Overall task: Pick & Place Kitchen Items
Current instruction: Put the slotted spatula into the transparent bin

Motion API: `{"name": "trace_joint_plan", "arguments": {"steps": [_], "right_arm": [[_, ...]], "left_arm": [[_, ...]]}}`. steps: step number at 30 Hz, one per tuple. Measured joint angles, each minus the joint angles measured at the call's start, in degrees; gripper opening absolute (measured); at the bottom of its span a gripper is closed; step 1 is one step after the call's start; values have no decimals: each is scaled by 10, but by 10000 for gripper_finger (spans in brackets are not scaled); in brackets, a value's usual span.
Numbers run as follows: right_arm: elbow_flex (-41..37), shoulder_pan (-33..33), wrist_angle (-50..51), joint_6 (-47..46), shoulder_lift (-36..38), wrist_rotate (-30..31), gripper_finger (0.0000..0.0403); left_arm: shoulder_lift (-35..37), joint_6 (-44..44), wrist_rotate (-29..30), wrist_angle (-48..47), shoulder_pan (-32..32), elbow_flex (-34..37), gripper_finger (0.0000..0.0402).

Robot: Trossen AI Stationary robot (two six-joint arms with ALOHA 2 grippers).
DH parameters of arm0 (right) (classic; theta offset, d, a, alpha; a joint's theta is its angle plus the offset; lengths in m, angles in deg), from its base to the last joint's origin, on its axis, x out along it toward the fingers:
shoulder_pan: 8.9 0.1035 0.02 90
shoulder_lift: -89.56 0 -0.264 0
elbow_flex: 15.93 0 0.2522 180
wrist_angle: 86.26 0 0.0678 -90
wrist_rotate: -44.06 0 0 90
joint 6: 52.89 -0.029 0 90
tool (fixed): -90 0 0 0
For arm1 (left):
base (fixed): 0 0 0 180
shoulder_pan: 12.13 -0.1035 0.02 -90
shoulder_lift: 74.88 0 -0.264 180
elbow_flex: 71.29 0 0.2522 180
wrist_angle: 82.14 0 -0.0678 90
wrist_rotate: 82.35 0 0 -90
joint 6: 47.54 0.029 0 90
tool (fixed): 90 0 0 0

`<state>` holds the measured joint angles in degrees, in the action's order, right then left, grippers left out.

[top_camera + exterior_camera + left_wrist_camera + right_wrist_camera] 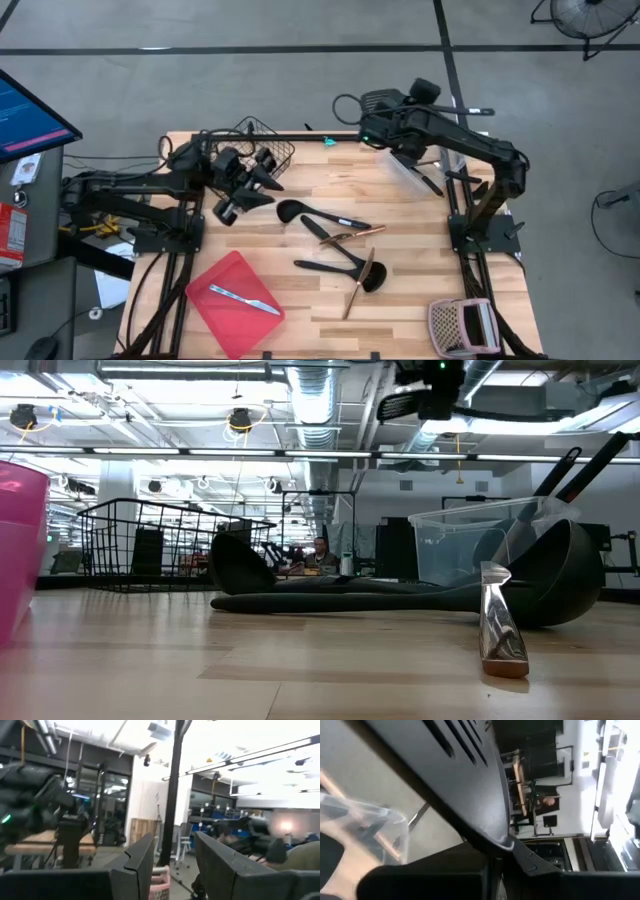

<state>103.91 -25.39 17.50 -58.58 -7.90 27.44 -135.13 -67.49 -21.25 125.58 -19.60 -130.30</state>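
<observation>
My right gripper (397, 113) is shut on a black slotted turner (379, 101), high over the table's far edge beside a clear plastic bin (422, 167) that has utensil handles sticking out of it. In the low view the turner (402, 404) is level at the top. Black ladles and spoons (312, 213) (340, 268) and copper-coloured cutlery (357, 234) (357, 285) lie flat mid-table. A silver knife (246, 299) lies on the red tray (215, 310). My left gripper (264, 173) is open and empty, raised beside the wire basket (268, 140). My right gripper holds the slotted turner at the neck (508, 843), where the slotted head narrows into the handle. The fingers themselves hide the place of contact. The turner is lifted clear and lies about level, its head (400, 405) to one side of the gripper and its handle (545, 415) to the other.
A pink-and-white basket (462, 326) stands at the near right corner. The wire basket takes up the far left and the clear bin the far right. The red tray lies at the near left. Bare wood shows at the near centre and right.
</observation>
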Motion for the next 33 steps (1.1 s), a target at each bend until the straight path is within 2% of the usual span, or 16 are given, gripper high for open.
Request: {"name": "trace_joint_plan", "arguments": {"steps": [7, 19, 24, 33], "right_arm": [[-100, -12, 0, -22, 29, -90, 13], [-294, -35, 1, -105, 99, -124, 15], [-328, -58, 0, -128, 84, -131, 14], [-328, -116, 0, -133, 37, -156, 26]], "left_arm": [[35, 3, -5, -17, 0, 0, 120], [46, 4, -5, -31, 0, 0, 117], [46, 6, -5, -31, 0, 0, 117], [46, 6, -5, -30, 0, 0, 117]]}}
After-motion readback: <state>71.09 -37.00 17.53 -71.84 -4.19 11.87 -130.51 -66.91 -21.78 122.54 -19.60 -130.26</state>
